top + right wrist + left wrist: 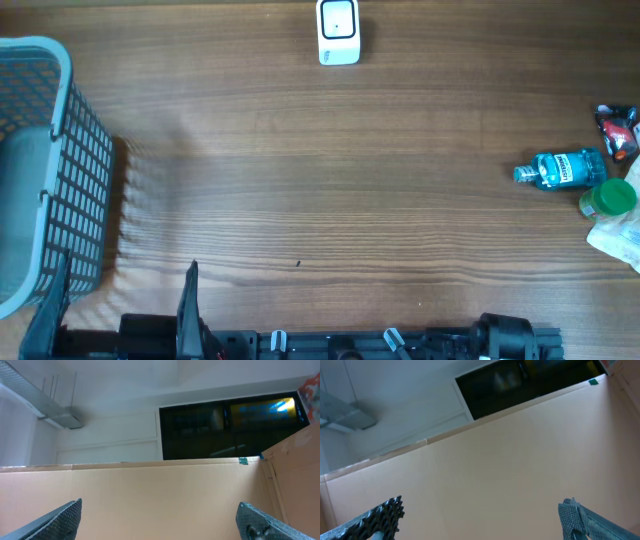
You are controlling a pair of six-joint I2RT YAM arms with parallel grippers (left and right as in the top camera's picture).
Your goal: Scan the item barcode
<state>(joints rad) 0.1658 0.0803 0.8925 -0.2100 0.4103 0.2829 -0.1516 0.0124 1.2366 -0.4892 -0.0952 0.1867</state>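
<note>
One wooden table (320, 180) fills the overhead view.

One grey-blue mesh basket (85, 170) stands at 9 o'clock. Its left side and lower corner are cut off by the frame, and its contents cannot be made out.

Two arms lie along the 6 o'clock edge, the left arm (160, 330) and the right arm (500, 335). Both are largely cropped, so their claws cannot be judged from above.

One white scanner (339, 32) sits at 12 o'clock, well apart from all else.

Four candidate items are clustered at 3 o'clock:
- One clear bag (620, 238), lowest of the four and cut off by the edge.
- One blue mouthwash bottle (562, 169) on its side, cap toward 9 o'clock.
- One green-capped container (608, 198) just beside the bottle.
- One red packet (617, 130) at the top of the group, its printing illegible.

No barcode can be read on any item.

In its wrist view the left gripper (480, 515) is spread wide with nothing between the fingers (385, 512). Only the tips show. They point up at a tan board (495, 460).

The right gripper (160, 515) is likewise spread and empty, with only the fingertips (255, 517) in frame. One dark window (230, 425) shows above the board, its interior blurred.
</note>
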